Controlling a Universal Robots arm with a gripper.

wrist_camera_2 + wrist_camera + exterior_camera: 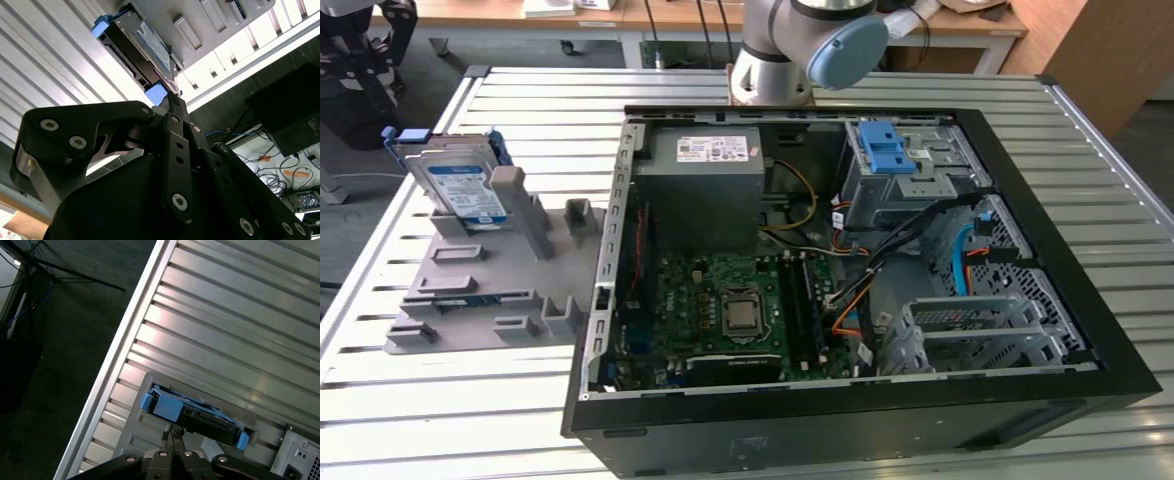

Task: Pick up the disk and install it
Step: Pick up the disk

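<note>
Pointing at the disk (200,416), the tool (172,435) (closed tight).

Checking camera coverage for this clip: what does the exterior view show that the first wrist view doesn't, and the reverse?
Exterior view: the open computer case with its motherboard, power supply and blue-latched drive cage, plus the arm beyond it. First wrist view: the end effector, shut, close to the disk, and the dark floor beside the table. Both: the disk in its blue carrier, standing in the grey fixture on the slatted table.
</note>
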